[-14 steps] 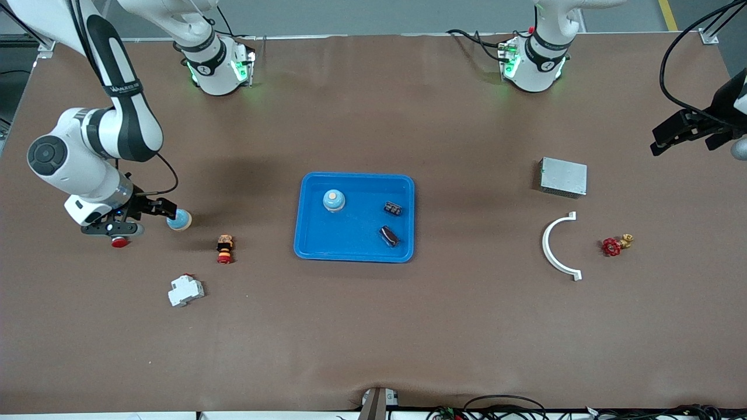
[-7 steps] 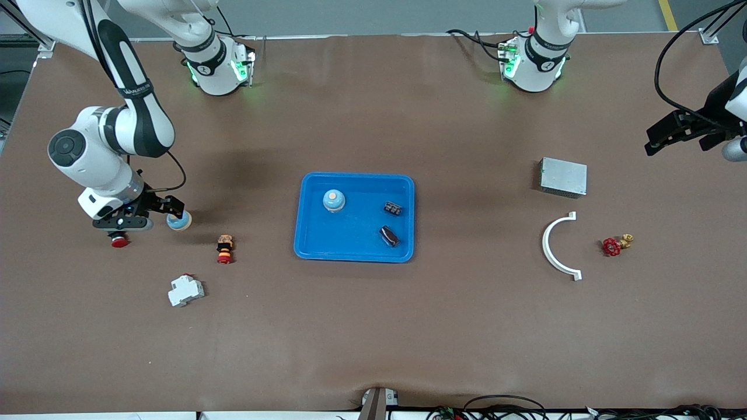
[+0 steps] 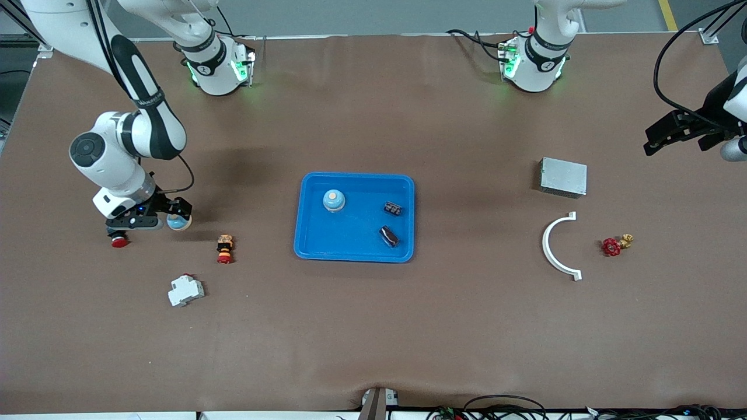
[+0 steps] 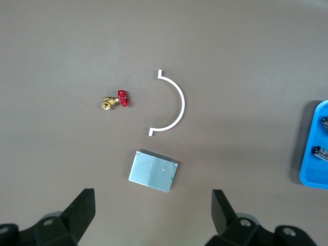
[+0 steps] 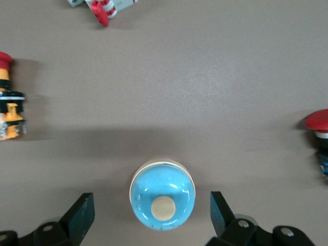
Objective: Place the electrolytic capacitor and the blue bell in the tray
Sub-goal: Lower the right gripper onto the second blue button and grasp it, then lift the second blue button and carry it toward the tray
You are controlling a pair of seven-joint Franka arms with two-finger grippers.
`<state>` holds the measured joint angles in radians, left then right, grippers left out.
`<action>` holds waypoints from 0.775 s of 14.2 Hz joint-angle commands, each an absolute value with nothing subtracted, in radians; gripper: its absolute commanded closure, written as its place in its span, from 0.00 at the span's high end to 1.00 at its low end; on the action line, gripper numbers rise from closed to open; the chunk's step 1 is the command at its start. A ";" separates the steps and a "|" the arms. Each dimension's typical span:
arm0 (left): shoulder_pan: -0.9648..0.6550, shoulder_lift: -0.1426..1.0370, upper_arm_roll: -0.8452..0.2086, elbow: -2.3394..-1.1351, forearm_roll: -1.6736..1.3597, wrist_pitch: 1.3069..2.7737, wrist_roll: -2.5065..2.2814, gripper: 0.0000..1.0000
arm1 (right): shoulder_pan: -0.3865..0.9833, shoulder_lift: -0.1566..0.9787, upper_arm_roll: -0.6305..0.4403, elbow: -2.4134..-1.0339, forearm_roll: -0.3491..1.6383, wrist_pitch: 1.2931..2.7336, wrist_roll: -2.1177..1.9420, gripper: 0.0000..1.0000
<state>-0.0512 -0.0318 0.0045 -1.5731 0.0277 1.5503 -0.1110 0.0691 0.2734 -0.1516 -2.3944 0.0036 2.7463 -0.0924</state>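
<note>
Right gripper (image 3: 165,216): low over the table near the edge at the right arm's end; fingers (image 5: 82,214) spread wide with a blue bell (image 3: 178,221) on the table between them, neither finger touching it; nothing held
Blue bell by the gripper: upright on the brown table (image 3: 373,326), its cream button up; apart from the tray
Tray (image 3: 309,245): bright blue, at the middle of the table; it holds a second blue bell (image 3: 334,200) in the corner toward the bases and the right arm's end, plus two dark capacitors, one (image 3: 393,207) by the rim toward the left arm's end and the other (image 3: 388,235) nearer the front camera
Around the right gripper: a red push button (image 3: 119,241) just beside it toward the table edge; a red-and-yellow switch (image 3: 224,248) lies between the bell and the tray, a little nearer the front camera; a white breaker (image 3: 185,290) nearer the camera again
In the way: only the red-and-yellow switch lies near the line from bell to tray
Left gripper (image 3: 680,133): waits high over the edge at the left arm's end; fingers (image 4: 82,210) wide apart, empty
Left arm's end of the table: grey metal box (image 3: 563,177); white curved bracket (image 3: 557,246) nearer the camera; red-handled brass valve (image 3: 615,244) beside the bracket toward the edge; all well apart from the tray
</note>
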 commanded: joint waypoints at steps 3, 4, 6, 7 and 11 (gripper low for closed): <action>-0.057 -0.057 0.005 -1.578 0.008 1.520 -0.092 1.00 | 0.048 0.319 -0.135 -2.401 0.005 2.812 -0.100 1.00; -0.057 -0.057 -0.001 -1.578 0.008 1.520 -0.092 1.00 | 0.048 0.322 -0.135 -2.401 0.005 2.816 -0.100 1.00; -0.054 -0.058 -0.006 -1.580 0.006 1.513 -0.092 1.00 | 0.048 0.322 -0.135 -2.401 0.005 2.816 -0.100 1.00; -0.052 -0.058 -0.006 -1.582 0.006 1.508 -0.092 1.00 | 0.046 0.324 -0.135 -2.401 0.005 2.818 -0.100 1.00; -0.049 -0.066 -0.006 -1.582 0.008 1.508 -0.092 1.00 | 0.038 0.353 -0.133 -2.401 0.005 2.850 -0.100 1.00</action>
